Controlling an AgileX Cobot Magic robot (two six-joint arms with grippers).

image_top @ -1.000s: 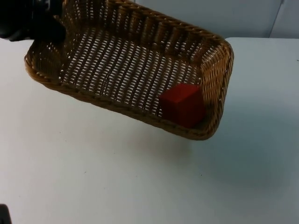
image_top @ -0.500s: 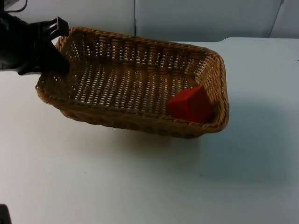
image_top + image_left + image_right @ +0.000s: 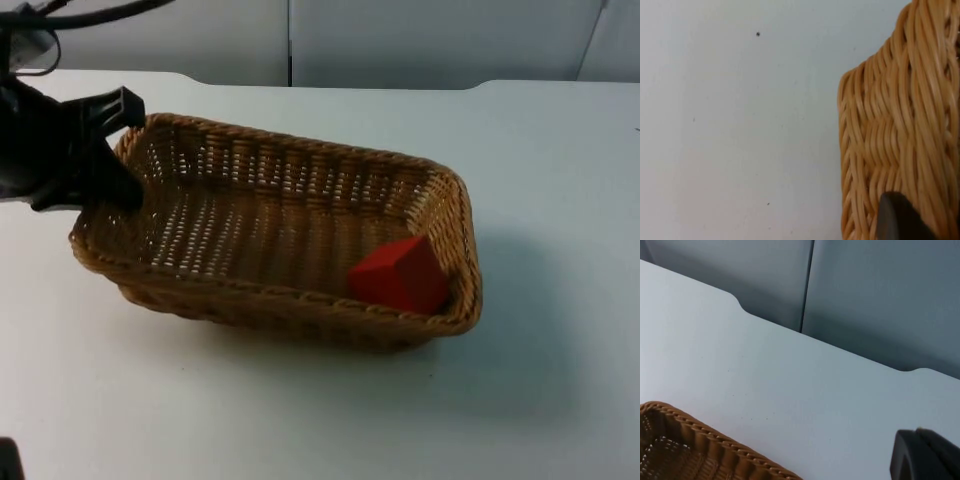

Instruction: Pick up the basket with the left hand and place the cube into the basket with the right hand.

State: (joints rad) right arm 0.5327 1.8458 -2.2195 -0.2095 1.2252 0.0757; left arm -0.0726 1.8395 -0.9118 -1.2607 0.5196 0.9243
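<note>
1. Left gripper [image 3: 112, 175] is at the basket's [image 3: 300, 165] left short end; the rim there is pinched between the jaws, one finger outside, the other over the inner wall.
2. In the left wrist view the woven wall of the basket [image 3: 900, 125] is seen pressed up against the black fingertip, with white bench [image 3: 740, 125] beside it.
3. Basket judged to be held tilted above the bench [image 3: 560, 200] and on its way down; a soft shadow lies set off from the near wall.
4. Red cube [image 3: 398, 276] is already inside the basket, lodged in the near right corner, tilted onto an edge and leaning against the wall.
5. Key relation: the basket's long axis runs left-right across the bench. The cube sits at the end far from the left gripper and nearer the right arm's side.
6. Right gripper [image 3: 927, 455] is held clear above the bench, off to the right of the basket; a grey partition wall [image 3: 865, 295] is seen behind. Whether its jaws are spread or pressed together cannot be told. The arm is judged to be waiting.
7. Materials: the basket is tan wicker, rectangular, open-weave floor, braided rim; stiff but light. The cube is matte, hard-edged and solid-looking. The bench is smooth white.
8. Placement judged complete; only lowering the basket to the bench and release of the rim are likely left.
</note>
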